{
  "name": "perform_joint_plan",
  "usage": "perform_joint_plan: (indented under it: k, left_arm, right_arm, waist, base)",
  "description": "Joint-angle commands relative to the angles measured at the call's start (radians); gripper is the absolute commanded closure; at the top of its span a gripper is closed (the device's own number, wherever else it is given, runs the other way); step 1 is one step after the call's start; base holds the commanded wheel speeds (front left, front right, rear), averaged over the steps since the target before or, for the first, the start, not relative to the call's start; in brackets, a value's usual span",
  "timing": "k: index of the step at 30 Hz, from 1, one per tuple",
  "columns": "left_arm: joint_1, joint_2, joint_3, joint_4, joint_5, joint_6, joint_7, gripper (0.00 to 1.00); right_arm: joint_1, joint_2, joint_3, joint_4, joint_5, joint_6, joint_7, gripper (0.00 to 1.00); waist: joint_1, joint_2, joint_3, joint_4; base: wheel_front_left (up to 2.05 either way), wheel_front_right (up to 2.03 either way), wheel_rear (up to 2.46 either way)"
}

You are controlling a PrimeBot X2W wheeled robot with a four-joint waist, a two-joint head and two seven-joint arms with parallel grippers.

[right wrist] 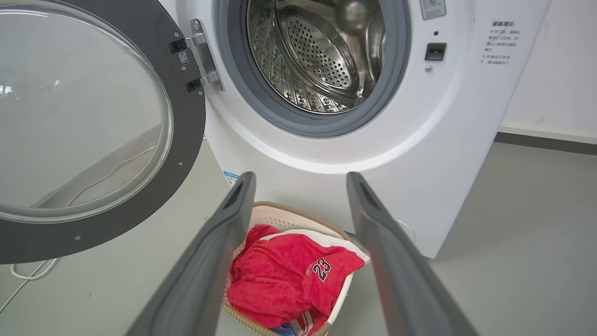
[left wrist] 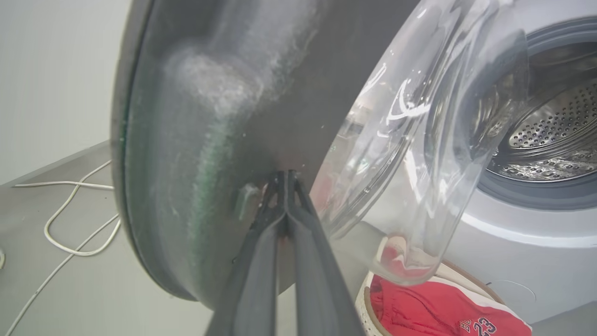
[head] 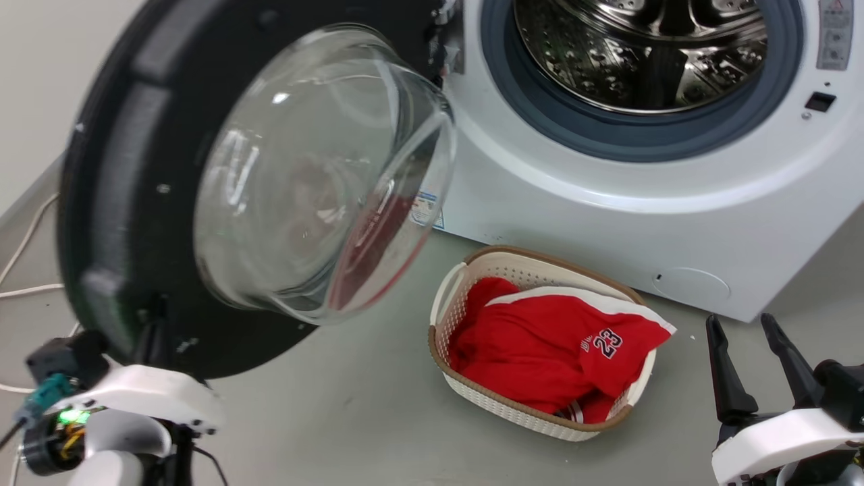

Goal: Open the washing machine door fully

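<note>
Trailing over the grey floor (head: 351,405) to the left of the left pincer (head: 154,322), a white cable (head: 27,237) in loose loops. Closed up, that pincer: both dark fingers pressed together with no gap, tips resting against the dull black inner face of the washing machine door (head: 101,202), low on its rim. Swung well out from the machine's front, hanging on a metal hinge (right wrist: 204,56) up and to the right of the left pincer, inner side turned toward the robot. Bulging out of the door just right of and above the left pincer's tips, a clear glass bowl (head: 317,175), red showing through its lower edge. Lying on the floor between the two pincers, nearer the right one, a white basket (head: 440,304) with a brown rim, holding a red jersey (head: 540,344) marked 23. Standing beyond the basket, ahead of the right pincer (head: 741,325), the white washing machine (head: 574,202), mouth uncovered: grey rubber ring (head: 607,138) around a steel drum (head: 641,61). Set low in the machine's front, beyond the right pincer's tips, a small round white cap (head: 690,285). Spread wide apart, the right pincer's fingers, holding nothing, well clear of door and basket.
</note>
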Motion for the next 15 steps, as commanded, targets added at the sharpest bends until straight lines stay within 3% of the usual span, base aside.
perform_joint_plan:
  k: [1, 15]
  left_arm:
    - [-0.012, 0.009, 0.014, 0.007, -0.002, 0.004, -0.007, 1.0]
    - [-0.128, 0.172, 0.173, 0.238, -0.073, -0.048, -0.008, 1.0]
  right_arm:
    - [-0.019, -0.006, -0.001, -0.003, 0.003, 0.0, -0.001, 0.0]
    - [-0.05, -0.018, 0.007, 0.008, 0.016, 0.0, -0.012, 0.0]
  waist:
    - [-0.0001, 0.0, 0.014, -0.016]
    - [-0.0001, 0.0, 0.05, -0.09]
  base:
    - [0.0, 0.0, 0.0]
    - [0.0, 0.0, 0.0]
